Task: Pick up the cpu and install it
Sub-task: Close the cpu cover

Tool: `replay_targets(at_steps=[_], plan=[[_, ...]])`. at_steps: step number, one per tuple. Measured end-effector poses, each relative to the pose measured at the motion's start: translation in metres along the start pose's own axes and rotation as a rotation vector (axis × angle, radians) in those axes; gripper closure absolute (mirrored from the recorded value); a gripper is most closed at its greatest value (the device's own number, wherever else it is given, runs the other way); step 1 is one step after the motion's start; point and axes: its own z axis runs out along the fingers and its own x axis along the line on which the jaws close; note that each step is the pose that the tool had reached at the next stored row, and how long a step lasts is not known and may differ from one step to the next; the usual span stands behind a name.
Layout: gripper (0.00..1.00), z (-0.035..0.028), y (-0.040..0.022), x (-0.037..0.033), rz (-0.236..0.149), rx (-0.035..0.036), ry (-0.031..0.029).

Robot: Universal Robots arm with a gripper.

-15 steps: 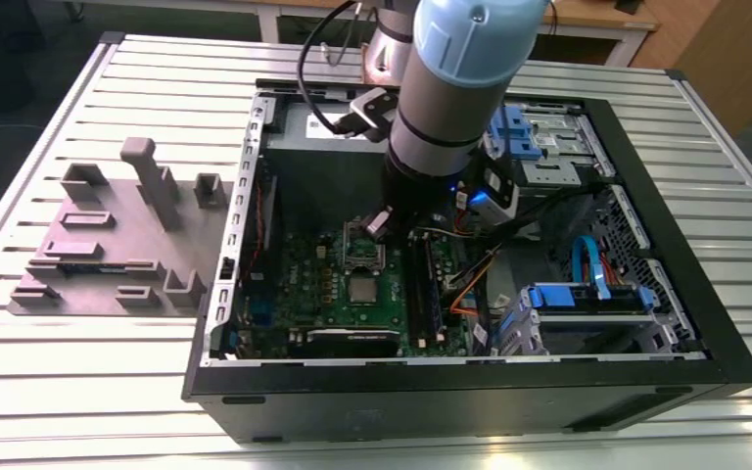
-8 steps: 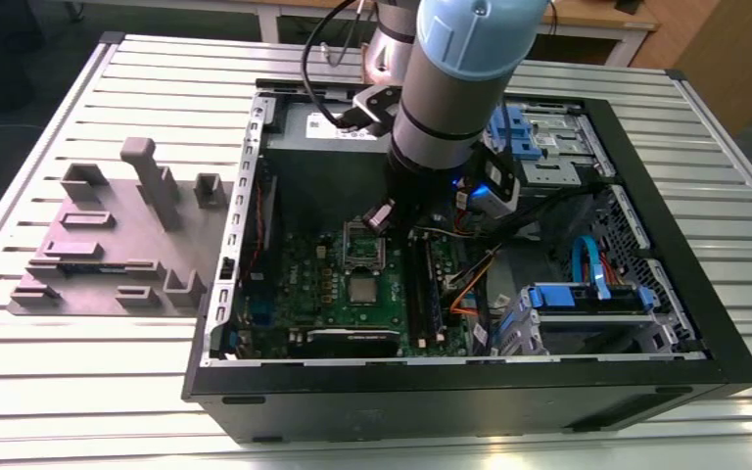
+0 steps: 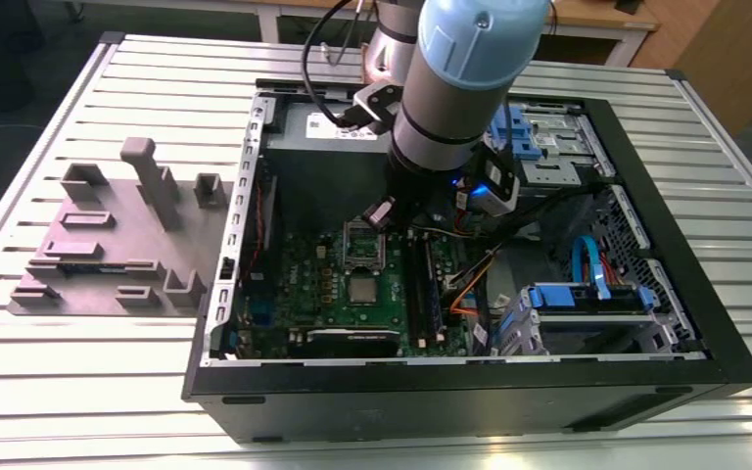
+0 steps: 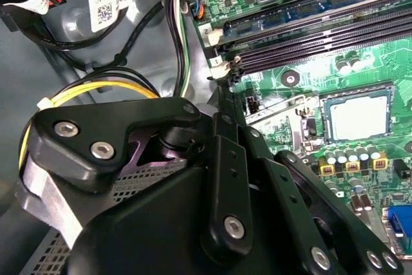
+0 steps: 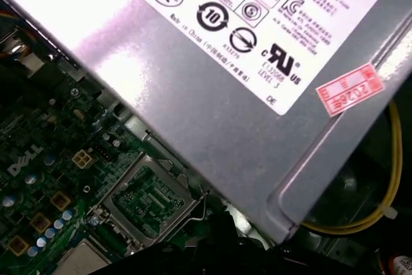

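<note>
1. An open black computer case lies on its side on a slatted metal table. Its green motherboard faces up inside.
2. 1 robot arm, capped in pale blue, reaches down into the case from the far side of the exterior view. Its gripper hangs close over the motherboard, near the far end of the socket frame.
3. The gripper is pressed together. In the second wrist view its black linkage arms, studded with silver screws, sit in the foreground.
4. The cpu, a small silvery-grey square with a pale rim, lies flat on the motherboard inside a dark square surround. It is apart from the gripper.
5. In the exterior view the cpu sits just beside the socket frame, on the side nearer the camera.
6. The socket frame is a silver rectangle with a hollow middle. In the first wrist view that middle shows green board with fine contacts.
7. A power supply, a big grey metal box with a white label and a small red sticker, stands just beside the socket frame.
8. In the second wrist view, long dark memory slots run near the cpu, and yellow cables curve behind the gripper.
9. On the table at the exterior view's left of the case stands a grey fixture block with upright posts. Blue drive brackets sit inside the case at the exterior view's right.
</note>
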Motion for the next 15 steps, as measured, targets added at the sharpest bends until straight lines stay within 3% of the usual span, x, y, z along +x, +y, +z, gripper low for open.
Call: replay_targets(at_steps=[15], plan=[[0.89,0.0059,0.0015,0.0010,0.000,-0.0033,-0.0028]])
